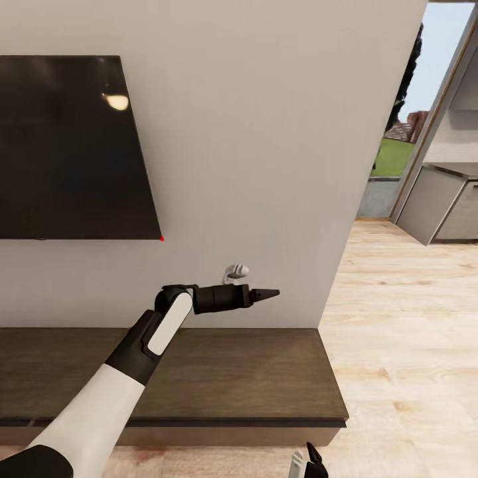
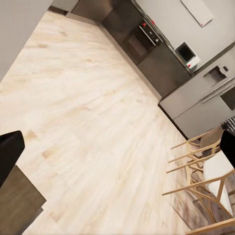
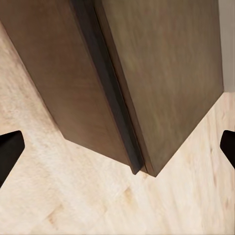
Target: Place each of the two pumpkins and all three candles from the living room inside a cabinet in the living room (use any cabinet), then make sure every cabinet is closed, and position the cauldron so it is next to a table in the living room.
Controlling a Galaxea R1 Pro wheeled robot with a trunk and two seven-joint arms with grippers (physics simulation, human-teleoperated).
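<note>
Left gripper (image 1: 269, 293) raised over cabinet (image 1: 199, 372), fingers spread wide, empty; right gripper (image 1: 307, 461) spread, empty; drawers closed; judgement: in transit, next locate pumpkins

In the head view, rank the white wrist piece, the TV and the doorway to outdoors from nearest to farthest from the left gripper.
From the left gripper:
1. White wrist piece, just above it on the arm.
2. TV, up the wall to the left.
3. Doorway, beyond the wall's right end.

The wall (image 1: 265, 166) and television (image 1: 66, 146) block passage behind the low cabinet (image 1: 219, 372); open wooden floor (image 1: 405, 332) lies beside its end.
</note>
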